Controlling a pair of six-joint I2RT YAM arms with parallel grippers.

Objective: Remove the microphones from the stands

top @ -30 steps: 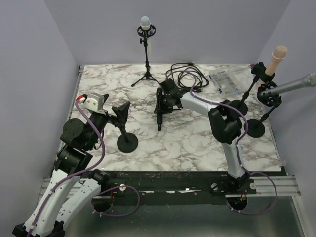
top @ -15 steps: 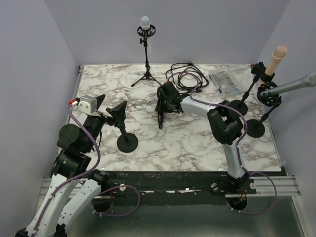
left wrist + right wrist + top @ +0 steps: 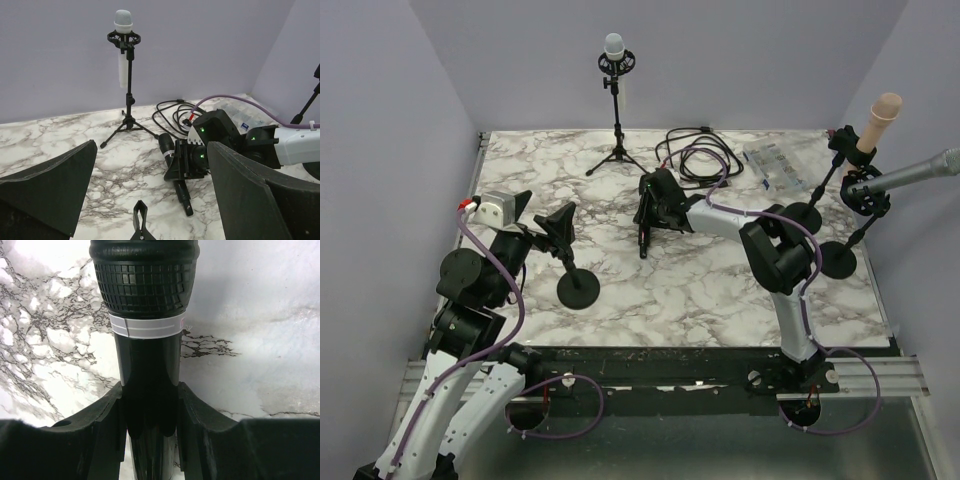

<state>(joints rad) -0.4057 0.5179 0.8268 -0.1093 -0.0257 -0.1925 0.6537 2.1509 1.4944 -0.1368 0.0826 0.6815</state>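
Wears white shells w/ black joints on left arm [image 3: 425,420] & right arm [image 3: 792,320]; carries purple cables [image 3: 225,97]; ends in matte black wedge fingers [image 3: 47,187]; shows green LEDs [image 3: 201,131] at rt wrist.

Black microphone [image 3: 145,305] with white band, on the table [image 3: 720,290]; round-based stand [image 3: 578,289] well apart.

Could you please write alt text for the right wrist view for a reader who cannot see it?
A black microphone with a mesh head and a white band fills the frame, its body gripped between the two fingers of the right hand. Behind it lies a white marble table with dark veins.
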